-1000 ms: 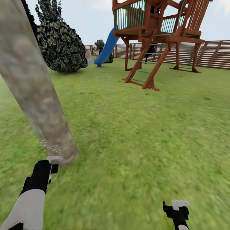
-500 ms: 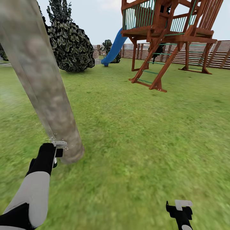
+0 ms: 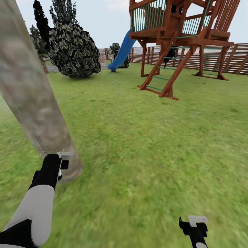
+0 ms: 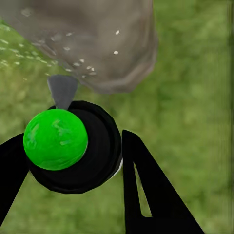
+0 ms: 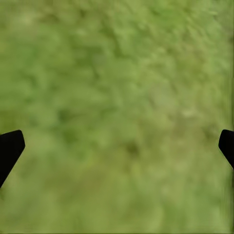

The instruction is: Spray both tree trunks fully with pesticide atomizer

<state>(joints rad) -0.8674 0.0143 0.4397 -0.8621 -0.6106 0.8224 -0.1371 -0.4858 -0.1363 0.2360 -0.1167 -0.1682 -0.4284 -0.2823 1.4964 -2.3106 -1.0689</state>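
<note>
Grass, green and coarse (image 3: 148, 148), covers the garden floor in the head view, running to a red-brown wooden play tower (image 3: 179, 44) with a blue slide (image 3: 120, 51) and a slatted brown fence (image 3: 237, 57). The left gripper (image 3: 59, 156) sits just beside the foot of the thick pale mottled tree trunk (image 3: 31, 93), apparently so spray lands low on the bark.

From the left wrist, black fingers (image 4: 146, 195) pinch the green-capped black pesticide atomizer (image 4: 73, 146), its grey nozzle towards the trunk, where white pesticide specks (image 4: 80, 62) cling.

From the right wrist, the right gripper (image 5: 117, 146) hangs spread wide over bare grass, holding nothing.
</note>
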